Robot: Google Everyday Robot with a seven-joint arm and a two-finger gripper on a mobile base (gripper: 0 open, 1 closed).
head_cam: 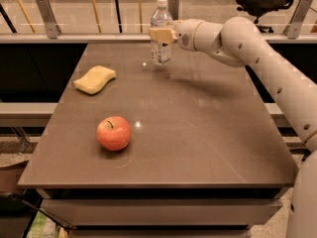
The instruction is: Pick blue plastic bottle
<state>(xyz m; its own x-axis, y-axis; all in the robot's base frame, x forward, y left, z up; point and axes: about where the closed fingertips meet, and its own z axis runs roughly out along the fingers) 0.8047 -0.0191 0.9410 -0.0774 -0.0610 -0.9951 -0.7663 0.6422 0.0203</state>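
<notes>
Clamping the blue plastic bottle (161,52) mid-body is the claw (158,34); label print illegible.

Single high view, looking down across the table (208,133), gripper (160,35) at far edge

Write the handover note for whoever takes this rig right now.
The gripper is at the far edge of the table, shut on the blue plastic bottle at mid-height.
The bottle is upright; I cannot tell whether its base has left the table.
Done: reach and grasp.
Left: lift it clear.
The apple and the yellow sponge lie apart from it, to the left.
</notes>
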